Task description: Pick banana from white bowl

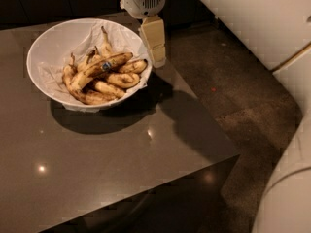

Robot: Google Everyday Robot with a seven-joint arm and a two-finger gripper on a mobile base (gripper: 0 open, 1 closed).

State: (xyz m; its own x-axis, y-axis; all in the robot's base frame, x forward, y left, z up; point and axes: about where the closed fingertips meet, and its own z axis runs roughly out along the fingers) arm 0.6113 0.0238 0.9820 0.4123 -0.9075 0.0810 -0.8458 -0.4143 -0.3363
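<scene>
The white bowl (53, 42) stands on the back left of a dark brown table and is lined with crumpled white paper. Several overripe bananas lie in its right half. The banana (99, 67), the longest, lies on top with a small blue sticker near its middle. My gripper (154, 45) hangs from a white wrist just right of the bowl's right rim, above the table's edge, apart from the bananas. It holds nothing.
The dark brown table (107, 154) ends in a corner at the right front. Beyond it is speckled dark floor (228, 91). My white arm and body (272, 28) fill the upper right and lower right.
</scene>
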